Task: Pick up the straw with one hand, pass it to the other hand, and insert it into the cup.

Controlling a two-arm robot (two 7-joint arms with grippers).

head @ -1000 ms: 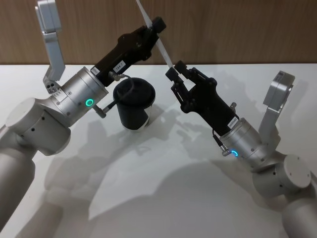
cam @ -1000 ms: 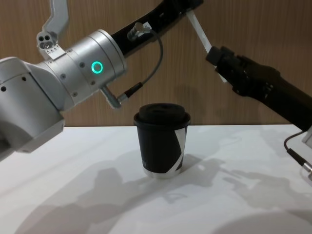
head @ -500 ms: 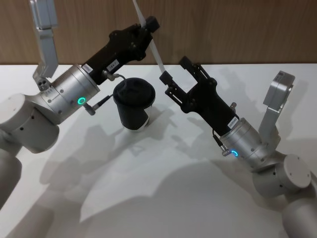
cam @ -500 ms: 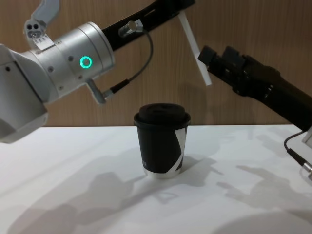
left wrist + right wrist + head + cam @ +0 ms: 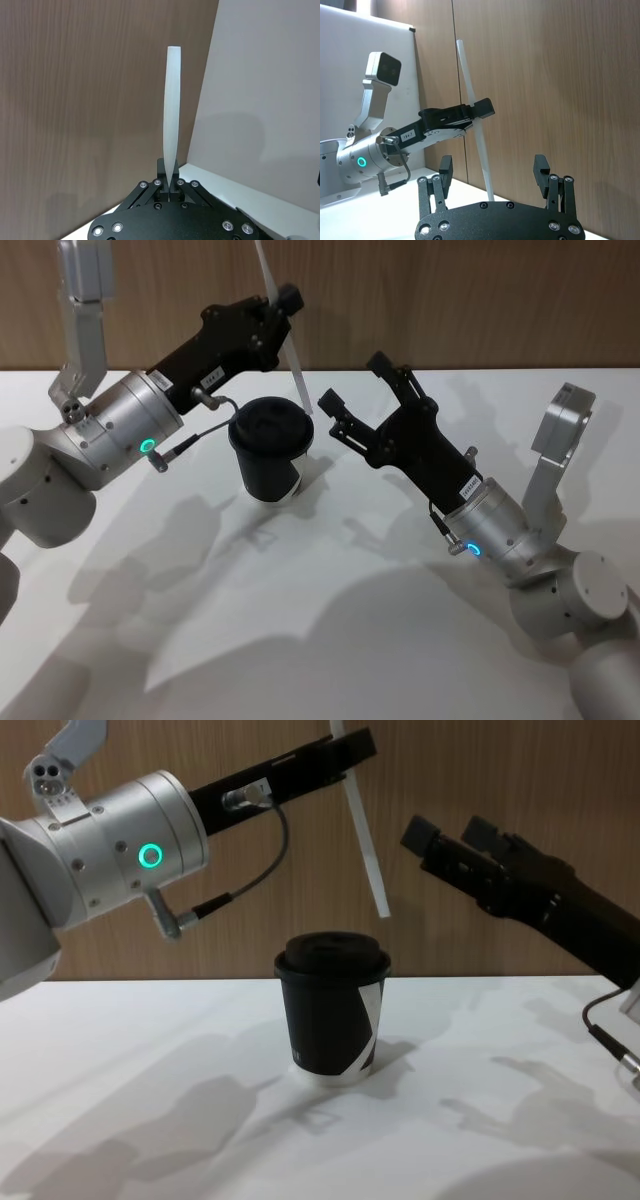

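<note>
Now, handover: done since a second ago.
Left claw: clamped on long thin white straw, its lower tip above black lidded paper cup.
Right claw: spread apart, still in place beside.
Next: lower straw into lid.

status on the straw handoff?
Left gripper shut on straw, lower end above cup. Right gripper open, beside it. Nothing in the way.
</note>
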